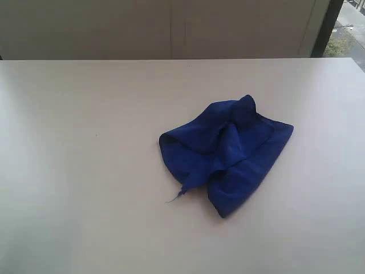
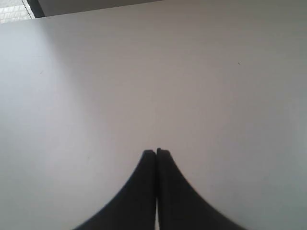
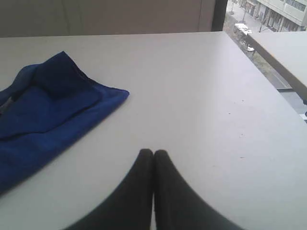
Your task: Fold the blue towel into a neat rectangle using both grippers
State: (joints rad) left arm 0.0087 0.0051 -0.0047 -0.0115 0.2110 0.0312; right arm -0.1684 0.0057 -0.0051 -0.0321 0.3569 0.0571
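The left pincer (image 2: 156, 153) is showing only its two fingers (image 2: 136, 194), both plain matte black. Each one is narrowing to a slim, slightly squared tip and flaring outward in a smooth curve toward its base, so the pair is forming a shape like an upturned funnel, with a hairline pale seam running between them. The right pincer (image 3: 153, 153) is looking much the same: two black fingers (image 3: 132, 196), their tips rounder and softer-edged, widening in matching curves. Their surfaces are appearing smooth and dull, catching almost no light.
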